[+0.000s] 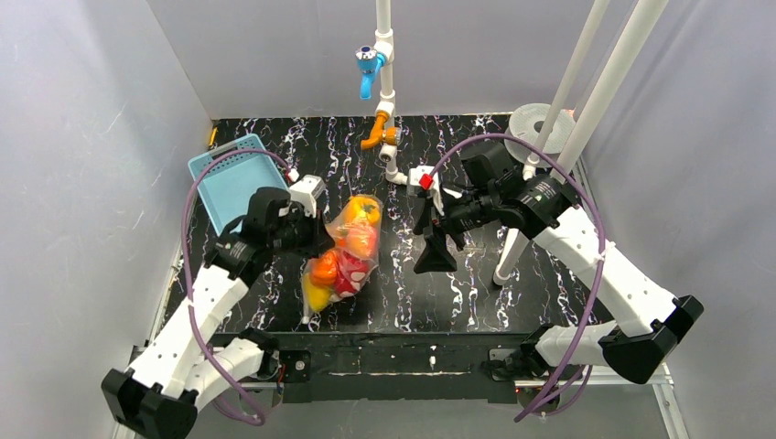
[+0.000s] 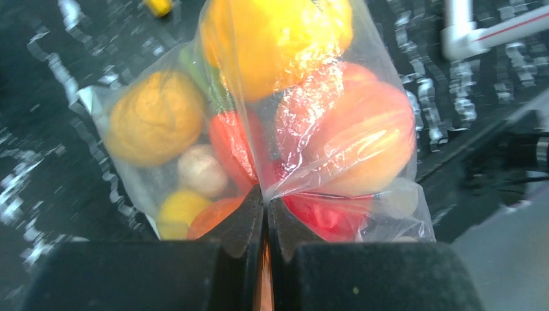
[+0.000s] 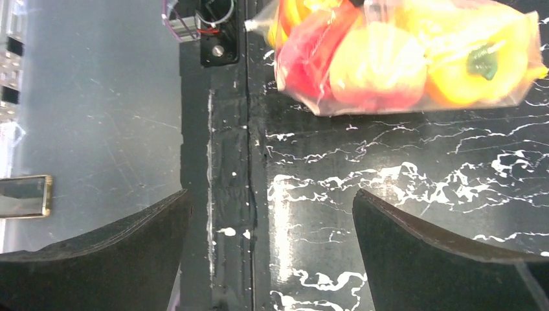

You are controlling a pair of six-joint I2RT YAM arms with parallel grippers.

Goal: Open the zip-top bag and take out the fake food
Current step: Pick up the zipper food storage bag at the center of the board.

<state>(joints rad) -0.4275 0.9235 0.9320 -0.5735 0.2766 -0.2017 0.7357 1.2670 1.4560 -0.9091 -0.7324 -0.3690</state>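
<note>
The zip-top bag (image 1: 350,249) hangs from my left gripper above the black marbled table, stuffed with fake food (image 1: 364,212): yellow, orange and red pieces. My left gripper (image 1: 322,240) holds it from the bag's left side. In the left wrist view its jaws (image 2: 265,201) are closed tight, with a fold of the clear bag (image 2: 311,129) pinched between the tips and fake food (image 2: 155,116) showing through the plastic. My right gripper (image 1: 435,252) hangs open to the right of the bag, apart from it. The right wrist view shows the bag (image 3: 401,58) beyond the wide-spread fingers (image 3: 427,259), with nothing between them.
A light blue basket (image 1: 233,178) sits at the back left. White pipework with a blue tap (image 1: 371,69) and an orange fitting (image 1: 380,135) stands at the back centre. A white pole (image 1: 512,238) rises right of the right gripper. The table lies under that gripper.
</note>
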